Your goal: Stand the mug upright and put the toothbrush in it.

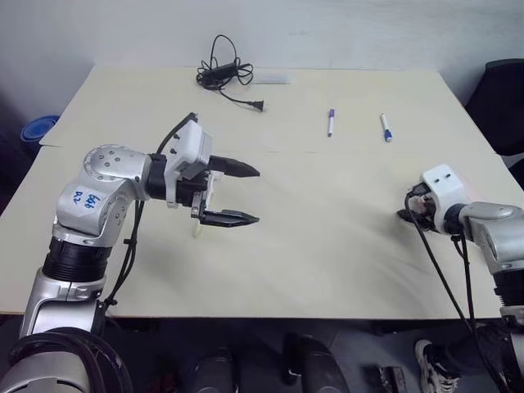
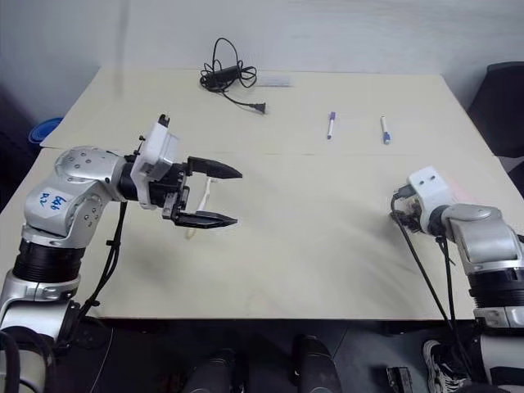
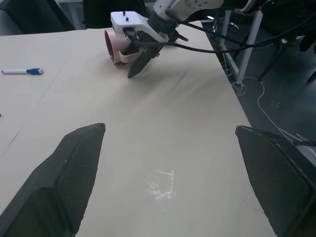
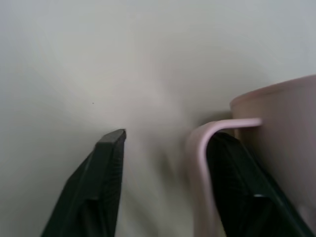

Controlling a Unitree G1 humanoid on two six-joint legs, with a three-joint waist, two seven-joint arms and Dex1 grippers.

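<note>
Honestly, the mug (image 3: 117, 45) looks like the easy half of this job: it's lying on its side near the right edge of the cream table (image 1: 327, 246), mouth facing across the table toward the left arm, and the right gripper (image 3: 139, 59) is already down on it. In the right wrist view one black finger (image 4: 237, 182) sits inside the loop handle (image 4: 205, 148) and the other finger is out on the far side of the loop, so the jaws straddle the handle with a gap left between them; I wouldn't call it a firm pinch yet, partly closed at most. My guess is the mug is stiff, smooth and fairly light, so it shouldn't squash, but it could slip or swivel on a thin handle when tipped upright. Grabbing the handle low, near where it joins the smooth wall, or pinching the rim, seems safer to me. The toothbrush (image 2: 203, 201) is way over on the other side, lying flat on the table just under the left gripper (image 1: 237, 194), which hangs above it with its fingers spread wide and nothing in them. That one is slim and light and will probably skid or roll if nudged, so I'd take it mid-handle, across the narrow way, and keep off the bristles.
</note>
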